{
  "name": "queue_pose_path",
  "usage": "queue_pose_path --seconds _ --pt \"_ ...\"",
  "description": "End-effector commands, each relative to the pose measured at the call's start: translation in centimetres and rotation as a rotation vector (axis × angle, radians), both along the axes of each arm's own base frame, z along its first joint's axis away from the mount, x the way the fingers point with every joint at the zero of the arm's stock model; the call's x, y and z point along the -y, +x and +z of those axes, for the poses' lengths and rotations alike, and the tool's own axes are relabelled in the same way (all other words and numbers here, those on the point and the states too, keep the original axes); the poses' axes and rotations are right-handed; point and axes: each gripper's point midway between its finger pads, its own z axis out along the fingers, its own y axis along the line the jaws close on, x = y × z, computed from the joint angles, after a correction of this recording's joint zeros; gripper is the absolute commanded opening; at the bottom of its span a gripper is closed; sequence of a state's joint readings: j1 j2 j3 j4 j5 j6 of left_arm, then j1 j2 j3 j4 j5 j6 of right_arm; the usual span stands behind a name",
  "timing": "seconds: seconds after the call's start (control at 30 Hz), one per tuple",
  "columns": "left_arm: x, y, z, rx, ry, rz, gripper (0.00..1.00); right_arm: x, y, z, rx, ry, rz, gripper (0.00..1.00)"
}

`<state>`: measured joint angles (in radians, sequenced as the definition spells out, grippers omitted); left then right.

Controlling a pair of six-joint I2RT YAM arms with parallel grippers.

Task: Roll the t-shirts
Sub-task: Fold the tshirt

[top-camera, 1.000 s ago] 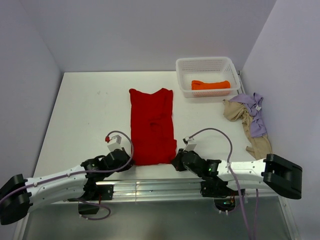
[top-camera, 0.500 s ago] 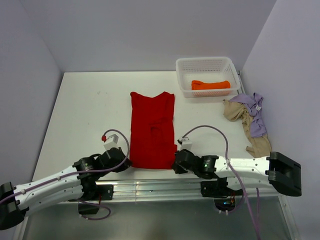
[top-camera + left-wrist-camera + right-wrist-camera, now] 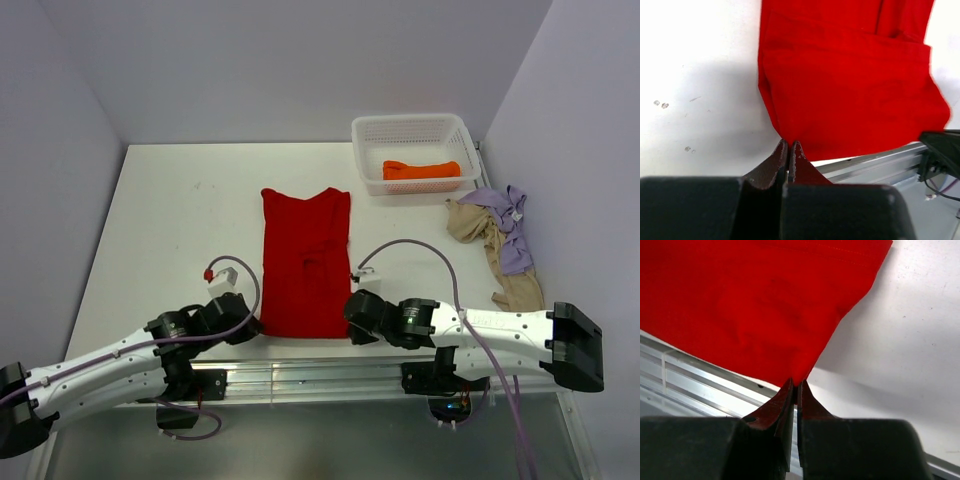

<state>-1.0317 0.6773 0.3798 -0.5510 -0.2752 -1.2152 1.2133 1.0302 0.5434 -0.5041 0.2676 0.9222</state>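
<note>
The red t-shirt (image 3: 305, 265) lies folded into a long strip down the middle of the table. My left gripper (image 3: 252, 326) is shut on its near left corner, seen in the left wrist view (image 3: 788, 143). My right gripper (image 3: 352, 318) is shut on its near right corner, seen in the right wrist view (image 3: 797, 383). The near hem is lifted slightly off the table (image 3: 170, 220). The orange t-shirt (image 3: 421, 170) lies in the white mesh basket (image 3: 372, 128). The lilac t-shirt (image 3: 510, 232) and the beige t-shirt (image 3: 500, 265) lie crumpled at the right edge.
The aluminium rail (image 3: 310, 375) runs along the table's near edge, just below the shirt's hem. The basket stands at the back right corner. Purple walls close in the table on the left, back and right.
Both grippers have drawn the shirt's near hem toward the near edge, and the shirt has slid and straightened. The right gripper has moved slightly up.
</note>
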Motion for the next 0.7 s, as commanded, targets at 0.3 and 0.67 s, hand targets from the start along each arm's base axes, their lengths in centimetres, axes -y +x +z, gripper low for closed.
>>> queue_pose_path --seconds 0.3,0.67 --pt "1.2 2.2 4.0 0.040 -0.003 -0.016 0.00 -0.2 1.4 4.3 0.076 -0.037 0.058 0.00" --pt "0.6 4.6 5.5 0.044 -0.003 0.003 0.00 -1.5 4.3 6.4 0.067 0.024 0.125 0.00"
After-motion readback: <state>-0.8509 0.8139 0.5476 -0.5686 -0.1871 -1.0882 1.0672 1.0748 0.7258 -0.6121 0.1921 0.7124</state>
